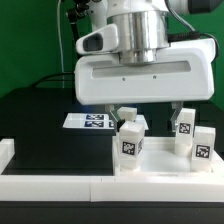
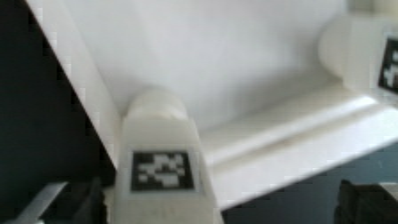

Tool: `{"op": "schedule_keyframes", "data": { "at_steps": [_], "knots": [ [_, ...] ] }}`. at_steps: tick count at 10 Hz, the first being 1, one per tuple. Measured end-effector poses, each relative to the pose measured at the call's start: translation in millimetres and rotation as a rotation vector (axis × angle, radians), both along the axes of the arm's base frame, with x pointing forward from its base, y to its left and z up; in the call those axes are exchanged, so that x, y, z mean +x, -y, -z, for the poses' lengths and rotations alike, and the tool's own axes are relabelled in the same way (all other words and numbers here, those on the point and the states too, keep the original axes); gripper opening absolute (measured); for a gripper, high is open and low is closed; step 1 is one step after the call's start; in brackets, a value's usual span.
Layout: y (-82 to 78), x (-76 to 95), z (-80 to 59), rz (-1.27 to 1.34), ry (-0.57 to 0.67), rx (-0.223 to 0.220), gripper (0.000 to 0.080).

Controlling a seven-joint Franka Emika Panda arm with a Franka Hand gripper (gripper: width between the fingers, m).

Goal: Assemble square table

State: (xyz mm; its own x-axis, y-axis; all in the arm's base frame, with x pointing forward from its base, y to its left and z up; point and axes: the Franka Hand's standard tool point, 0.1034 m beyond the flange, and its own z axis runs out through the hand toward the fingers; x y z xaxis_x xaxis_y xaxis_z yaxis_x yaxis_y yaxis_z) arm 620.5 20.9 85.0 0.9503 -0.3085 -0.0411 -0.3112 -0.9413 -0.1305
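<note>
Gripper (image 2: 199,205): in the wrist view only the dark tips of both fingers show at the frame's lower corners, one finger (image 2: 71,198) at one side, the other at the opposite side. Jaws spread wide, nothing pinched. A white block leg (image 2: 164,160) stands upright in the gap between them, tag facing the camera; contact with either finger cannot be told.

Exterior view: both fingers hang open below the gripper's broad white housing, under the arm's grey wrist (image 1: 138,30). The tabletop slab lies flat on the worktop.

Four legs standing on the slab, all tagged: one leg (image 1: 129,148) nearest the camera, upright; another (image 1: 131,122) just behind it; a third (image 1: 186,122) toward the exterior view's right, near the gripper's right finger; a fourth (image 1: 202,146) just beside that one, nearer the camera.

Low white wall (image 1: 60,180) runs along the front of the black worktop (image 1: 40,115). Marker board (image 1: 88,121) lies flat on the worktop, to the exterior view's left of the legs.

Wrist view, beyond the leg: slab's rimmed face (image 2: 214,70), second leg's edge (image 2: 370,55) at frame side.
</note>
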Motion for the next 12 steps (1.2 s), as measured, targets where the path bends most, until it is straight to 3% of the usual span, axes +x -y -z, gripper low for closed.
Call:
{"op": "schedule_keyframes", "data": {
  "at_steps": [1,4,6,8,9,10,12],
  "knots": [
    [6.9,9.0,1.9,-0.004,-0.016,-0.002,0.0649],
    [9.8,8.9,3.7,-0.002,-0.017,-0.006,0.0649],
    [23.0,5.8,10.3,0.017,-0.035,-0.039,0.0649],
    [22.3,5.7,10.4,0.016,-0.035,-0.039,0.0649],
    [22.4,5.6,10.5,0.044,-0.039,-0.040,0.0516],
    [22.4,5.6,10.6,0.077,-0.042,-0.040,0.0516],
    [22.3,5.5,10.7,0.234,-0.061,-0.042,0.0286]
  ]
}}
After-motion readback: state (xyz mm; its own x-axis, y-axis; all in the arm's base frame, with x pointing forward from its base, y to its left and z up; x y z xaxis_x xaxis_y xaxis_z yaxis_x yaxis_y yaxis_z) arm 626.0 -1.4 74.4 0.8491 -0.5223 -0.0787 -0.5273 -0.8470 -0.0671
